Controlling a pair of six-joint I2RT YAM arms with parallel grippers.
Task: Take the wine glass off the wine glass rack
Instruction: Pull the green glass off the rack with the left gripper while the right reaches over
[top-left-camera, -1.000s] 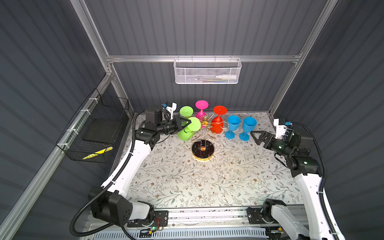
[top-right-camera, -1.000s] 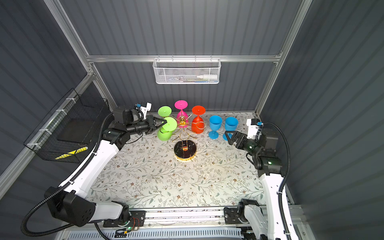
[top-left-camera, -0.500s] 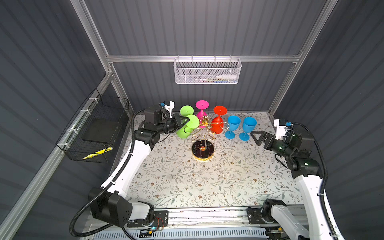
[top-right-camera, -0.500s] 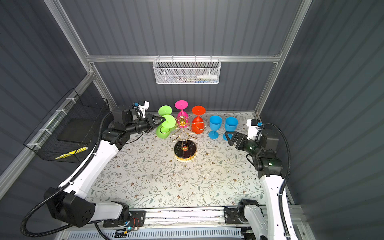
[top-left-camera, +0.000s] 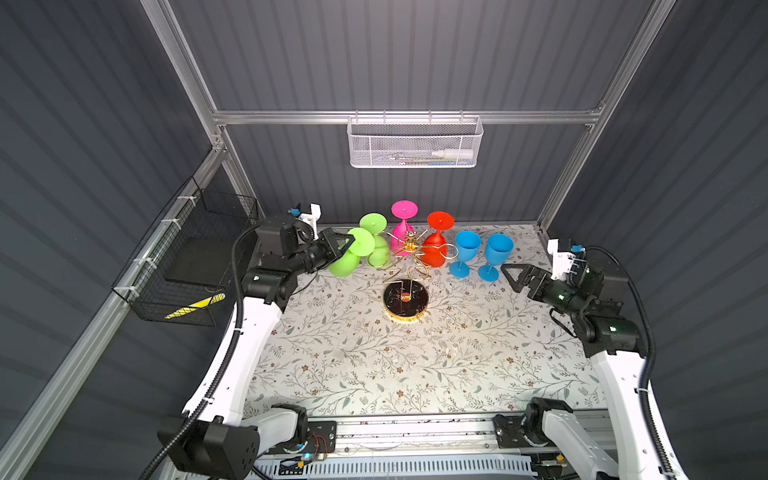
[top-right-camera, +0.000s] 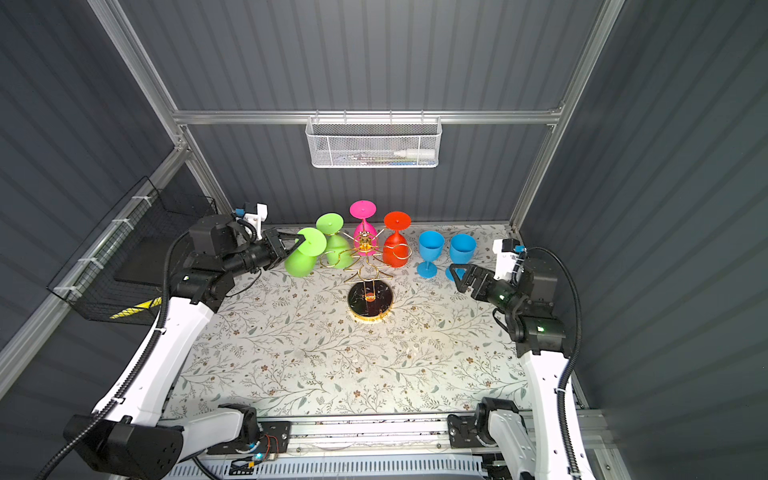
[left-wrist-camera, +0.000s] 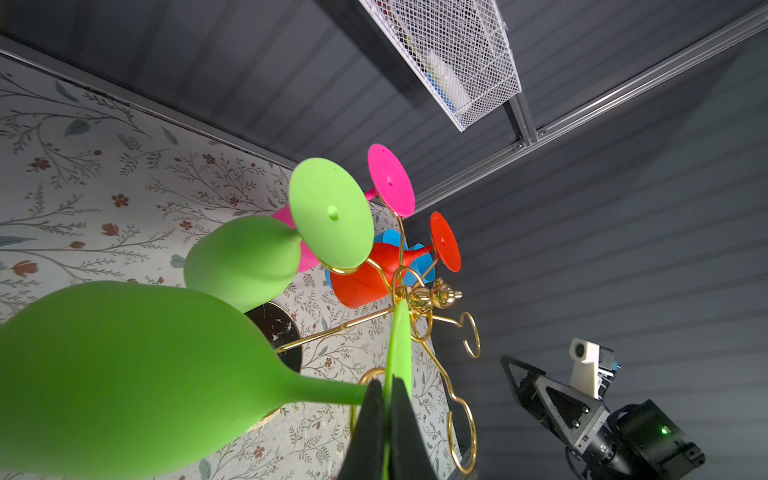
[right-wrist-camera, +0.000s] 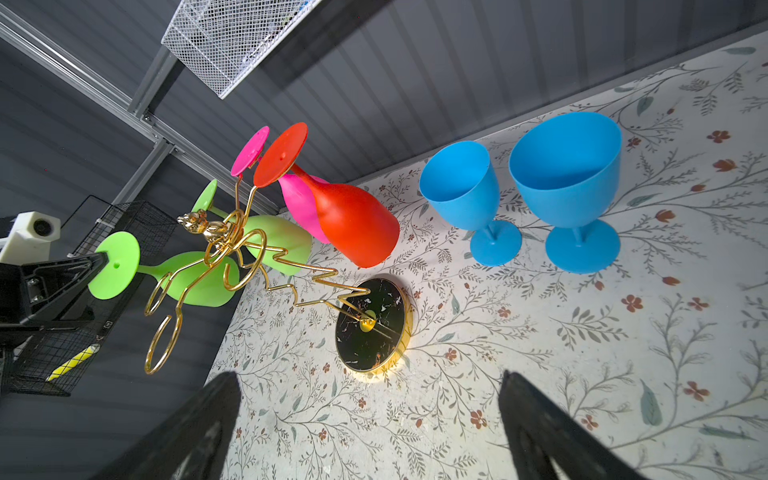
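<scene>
Green wine glass (top-left-camera: 344, 264) in left gripper (top-left-camera: 350, 242)

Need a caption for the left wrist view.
Left gripper pinching the foot of a green wine glass beside the gold wine glass rack holding a second green glass, pink glass and red glass.

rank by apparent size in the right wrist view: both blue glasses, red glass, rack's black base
1. blue glass farther from the rack (nearer the camera)
2. red glass and blue glass nearer the rack: look alike, unranked
3. rack's black base
</scene>
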